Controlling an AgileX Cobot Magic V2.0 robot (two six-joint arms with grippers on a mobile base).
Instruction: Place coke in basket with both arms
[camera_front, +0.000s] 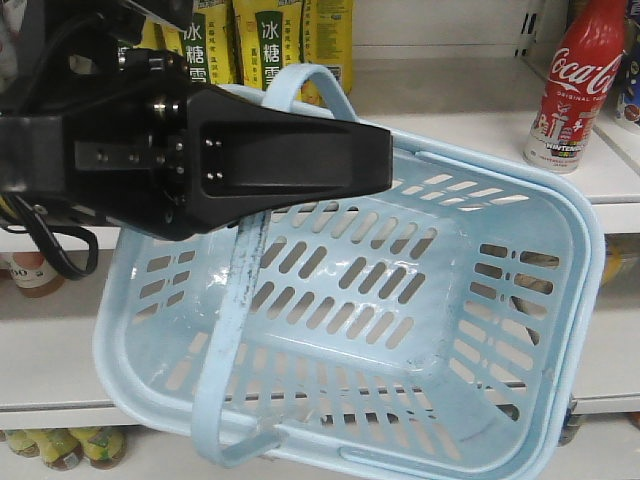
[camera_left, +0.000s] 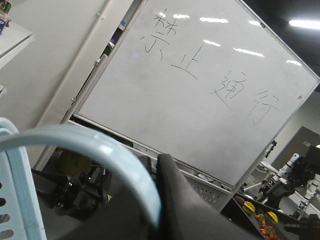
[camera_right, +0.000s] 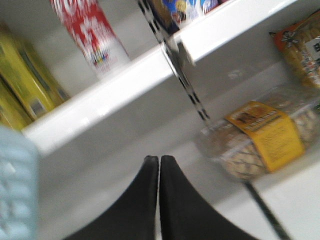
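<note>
The coke (camera_front: 580, 80), a red bottle with white script, stands upright on the white shelf at the upper right. It shows blurred in the right wrist view as the coke (camera_right: 92, 35). The pale blue basket (camera_front: 590, 235) hangs tilted in front of the shelves, and nothing lies inside it. My left gripper (camera_front: 385, 160) is shut on one hoop handle (camera_front: 300, 78). In the left wrist view that handle (camera_left: 100, 145) curves in between the fingers of my left gripper (camera_left: 156, 167). My right gripper (camera_right: 159, 158) is shut on nothing, below the coke's shelf and right of the basket's edge (camera_right: 15, 190).
Yellow drink cartons (camera_front: 270, 40) stand on the shelf behind the left arm. A clear snack pack with a yellow label (camera_right: 260, 135) lies on the lower shelf to the right. Small bottles (camera_front: 60, 445) sit on the bottom shelf. A whiteboard (camera_left: 200, 90) stands behind.
</note>
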